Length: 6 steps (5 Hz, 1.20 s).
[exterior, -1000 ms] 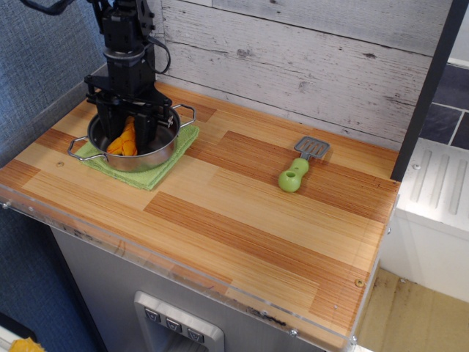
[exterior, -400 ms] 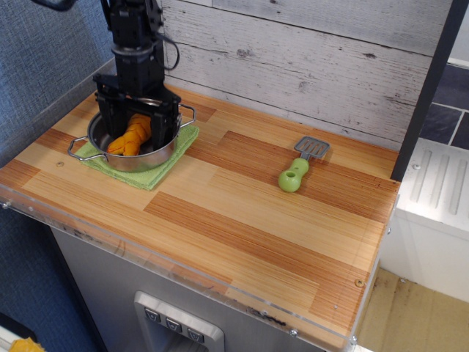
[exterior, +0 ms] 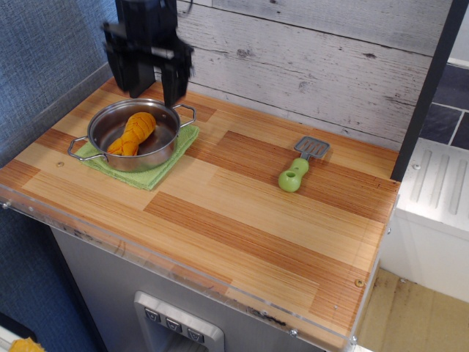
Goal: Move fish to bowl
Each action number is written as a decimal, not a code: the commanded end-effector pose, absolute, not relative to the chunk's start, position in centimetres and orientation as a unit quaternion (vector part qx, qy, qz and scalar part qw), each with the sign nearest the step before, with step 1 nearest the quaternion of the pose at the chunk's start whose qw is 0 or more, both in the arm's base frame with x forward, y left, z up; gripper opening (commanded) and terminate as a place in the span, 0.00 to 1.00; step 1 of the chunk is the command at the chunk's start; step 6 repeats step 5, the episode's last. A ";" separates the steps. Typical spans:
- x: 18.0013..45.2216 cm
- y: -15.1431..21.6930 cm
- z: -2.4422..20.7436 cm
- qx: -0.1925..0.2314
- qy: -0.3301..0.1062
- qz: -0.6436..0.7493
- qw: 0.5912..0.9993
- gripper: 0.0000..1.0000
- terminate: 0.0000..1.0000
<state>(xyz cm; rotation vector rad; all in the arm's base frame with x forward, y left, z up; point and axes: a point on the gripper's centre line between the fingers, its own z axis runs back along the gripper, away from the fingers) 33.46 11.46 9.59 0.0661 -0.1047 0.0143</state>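
The orange-yellow ridged fish lies inside the shiny steel bowl, which has two wire loop handles and stands on a green cloth at the back left of the counter. My gripper hangs above the bowl's far rim, clear of the fish. Its two black fingers are spread apart and hold nothing.
A green-handled grey toy spatula lies on the wooden counter to the right of middle. A whitewashed plank wall runs along the back. A blue textured wall stands at the left. The counter's front edge has a clear plastic strip.
My gripper has let go of the fish and risen out of the bowl. The fish now lies flat in the bowl instead of standing between the fingers.
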 end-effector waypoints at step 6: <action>31.4 12.2 16.8 0.036 -0.130 0.025 0.991 1.00 1.00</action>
